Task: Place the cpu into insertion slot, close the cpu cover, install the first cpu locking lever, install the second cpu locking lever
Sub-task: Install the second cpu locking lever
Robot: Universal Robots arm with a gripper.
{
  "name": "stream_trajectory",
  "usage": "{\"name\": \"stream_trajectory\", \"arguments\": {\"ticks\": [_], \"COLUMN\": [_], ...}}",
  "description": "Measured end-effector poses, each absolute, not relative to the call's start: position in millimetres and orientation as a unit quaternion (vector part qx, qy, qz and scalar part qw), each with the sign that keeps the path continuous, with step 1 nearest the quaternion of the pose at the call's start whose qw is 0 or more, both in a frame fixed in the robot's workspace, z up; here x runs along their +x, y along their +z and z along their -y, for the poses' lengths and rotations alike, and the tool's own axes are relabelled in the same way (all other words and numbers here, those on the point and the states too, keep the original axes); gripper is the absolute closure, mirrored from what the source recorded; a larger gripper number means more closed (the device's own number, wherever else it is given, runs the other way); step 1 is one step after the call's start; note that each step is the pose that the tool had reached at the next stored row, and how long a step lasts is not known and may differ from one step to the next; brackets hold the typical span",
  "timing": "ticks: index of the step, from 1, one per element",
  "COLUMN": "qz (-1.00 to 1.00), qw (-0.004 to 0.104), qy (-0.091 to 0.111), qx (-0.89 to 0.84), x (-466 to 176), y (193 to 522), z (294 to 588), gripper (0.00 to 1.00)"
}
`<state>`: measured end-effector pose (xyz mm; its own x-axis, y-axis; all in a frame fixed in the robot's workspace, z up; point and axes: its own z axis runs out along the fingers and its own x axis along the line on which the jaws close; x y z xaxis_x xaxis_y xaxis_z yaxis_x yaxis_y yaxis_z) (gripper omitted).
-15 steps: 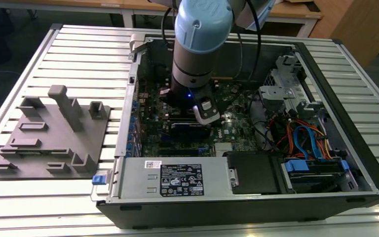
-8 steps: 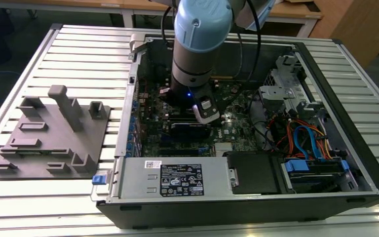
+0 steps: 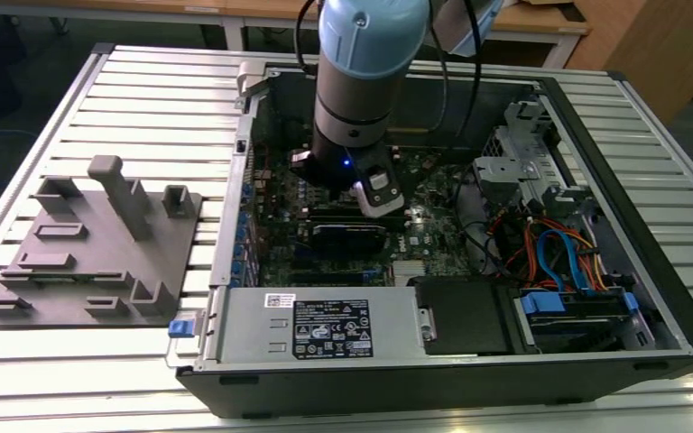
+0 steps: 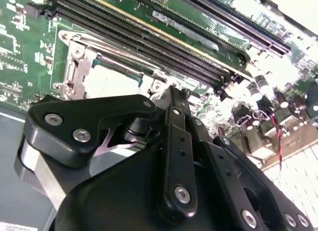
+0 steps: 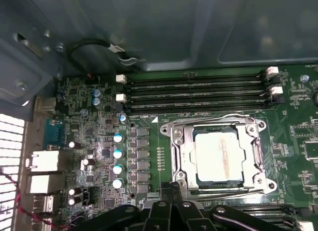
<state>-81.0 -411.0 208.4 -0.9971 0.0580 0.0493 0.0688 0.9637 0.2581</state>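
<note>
The arm (image 3: 368, 81) reaches down into the open computer case (image 3: 635, 298), which lies on its side on the slatted bench (image 3: 142, 81). In the exterior view the gripper (image 3: 364, 194) hangs low over the green board (image 3: 277, 244), near the middle of the frame. A grey fixture plate (image 3: 87, 262) with upright blocks lies on the bench at the exterior view's left, close beside the case.

In the first wrist view the cpu (image 5: 218, 159) lies flat inside the slot (image 5: 217, 184), at the lower right of the frame, its dull silver top facing up. The cover (image 5: 186, 159) is down around the cpu, so that the chip shows through the square window. A thin wire lever (image 5: 233, 116) runs along the upper edge of the cover; I cannot tell if it is hooked. Long black memory slots (image 5: 194, 92) lie just above the socket in that frame.

The fingers (image 5: 171, 201) come together at a narrow tip just beside the lower edge of the cover, with nothing held between them. In the second wrist view the same fingers (image 4: 174, 107) stand clenched close to the cover (image 4: 74, 72), with the cpu (image 4: 107, 79) at the upper left.
</note>
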Motion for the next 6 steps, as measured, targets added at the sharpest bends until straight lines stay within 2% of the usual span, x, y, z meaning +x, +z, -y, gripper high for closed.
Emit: {"name": "stream_trajectory", "arguments": {"ticks": [6], "qz": [0.991], "qw": [0.021], "qy": [-0.131], "qx": [-0.032], "x": [-81.0], "y": [208.3], "z": [411.0], "gripper": [0.9]}}
